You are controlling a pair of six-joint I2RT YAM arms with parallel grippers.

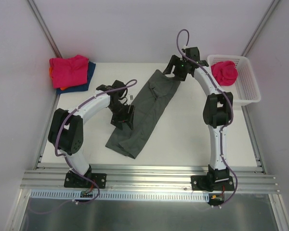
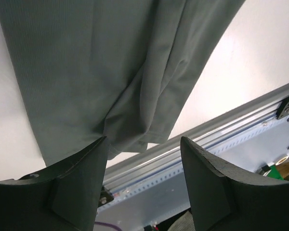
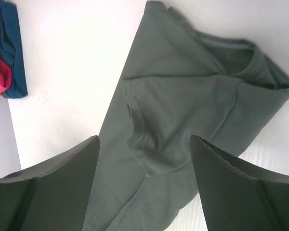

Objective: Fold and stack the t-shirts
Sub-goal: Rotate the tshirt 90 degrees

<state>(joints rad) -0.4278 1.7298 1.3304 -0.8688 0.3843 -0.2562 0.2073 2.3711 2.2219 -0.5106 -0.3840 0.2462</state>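
Left gripper (image 2: 143, 144) hanging released over near hem of grey t-shirt (image 1: 144, 110), which is lying mid-table as a long narrow strip: lengthwise folds looking done, cross folds pending. Right gripper (image 3: 143, 144) gaping empty above collar. Far left, folded stack (image 1: 70, 72) waiting; pink t-shirt (image 1: 225, 72) sitting crumpled in basket (image 1: 250, 90).

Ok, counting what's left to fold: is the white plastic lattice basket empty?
No, a crumpled bright pink cloth shirt lies inside the white plastic lattice basket.

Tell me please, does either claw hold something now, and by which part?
Nothing is held. The left claw and the right claw both stand open above the dark grey t-shirt, gripping no cloth.
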